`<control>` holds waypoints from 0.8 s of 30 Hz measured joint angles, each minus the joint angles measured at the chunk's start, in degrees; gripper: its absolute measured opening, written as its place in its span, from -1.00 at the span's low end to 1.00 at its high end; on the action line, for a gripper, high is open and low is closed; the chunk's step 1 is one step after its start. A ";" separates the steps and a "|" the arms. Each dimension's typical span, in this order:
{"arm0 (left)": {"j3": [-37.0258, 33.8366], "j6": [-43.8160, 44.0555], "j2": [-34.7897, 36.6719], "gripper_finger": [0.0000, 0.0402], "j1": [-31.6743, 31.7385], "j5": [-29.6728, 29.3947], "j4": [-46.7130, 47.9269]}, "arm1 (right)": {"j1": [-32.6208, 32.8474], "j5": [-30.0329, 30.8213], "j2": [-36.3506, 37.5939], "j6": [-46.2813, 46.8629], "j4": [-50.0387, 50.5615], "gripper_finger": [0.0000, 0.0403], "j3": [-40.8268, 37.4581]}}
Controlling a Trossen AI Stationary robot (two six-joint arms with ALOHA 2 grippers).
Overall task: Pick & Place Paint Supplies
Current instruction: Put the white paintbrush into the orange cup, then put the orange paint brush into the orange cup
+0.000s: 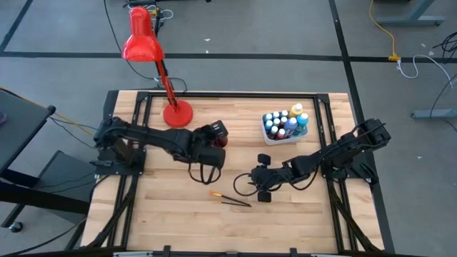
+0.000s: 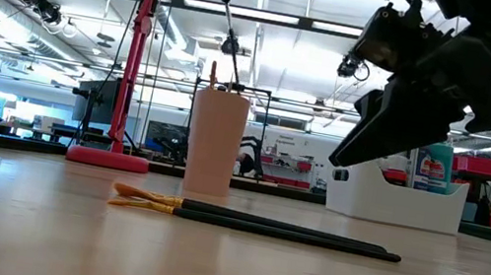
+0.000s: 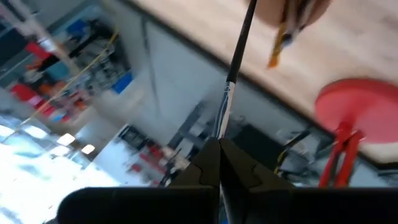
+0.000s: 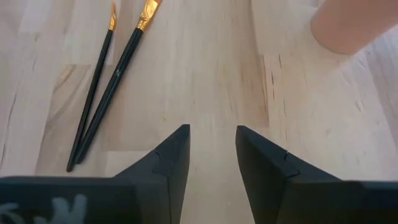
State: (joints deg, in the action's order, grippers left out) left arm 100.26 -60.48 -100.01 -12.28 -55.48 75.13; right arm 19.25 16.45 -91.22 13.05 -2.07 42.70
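We see two paintbrushes (image 4: 106, 81) lying side by side on the bare table (image 1: 178, 228), toward its near middle, their orange-yellow ends pointing left. They touch or nearly touch along their dark handles. The right gripper (image 4: 211, 155) hangs just above the wood a little to the right of them, its fingers parted and holding nothing. The cup (image 2: 215, 142) stands farther back, with at least one brush already in it.

The left gripper (image 3: 219, 163) is up above the cup, clenched on the bristle end of another brush (image 3: 239, 46), whose handle end points down toward the cup mouth.

The paint bottles (image 1: 284, 123) sit packed upright in the white tub (image 1: 277, 140) at the far right of the table.

We judge the brushes on the table to be very light, stiff and thin, so weight is no issue; the trouble is that they lie flat against the wood and may roll or skate away from a closing finger. We would take one across the handle near its middle, where it balances, with the fingers straddling it squarely and low to the board. Since the two lie so close, we would expect a risk of nudging or pinching both at once. The bristle tips look soft and best left alone.
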 joint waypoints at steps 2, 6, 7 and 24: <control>-0.54 0.33 0.00 -0.99 1.17 3.87 -0.03 | 0.00 0.04 0.00 -0.53 -0.06 -0.33 0.00; -3.32 1.12 -0.27 -0.99 3.68 13.37 -0.48 | 0.00 0.07 0.00 -1.54 -0.38 -0.33 0.00; -4.42 1.47 -0.39 -0.99 4.30 14.33 -1.34 | 0.00 0.07 0.00 -1.52 -0.82 -0.33 0.00; -11.29 10.18 -0.48 -0.77 6.98 16.11 -19.80 | 0.14 -11.84 -5.79 -0.25 -23.94 -0.33 0.09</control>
State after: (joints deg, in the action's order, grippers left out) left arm 88.97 -50.30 -100.49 -5.31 -39.37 55.34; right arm 19.38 4.61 -97.01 12.80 -26.01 42.78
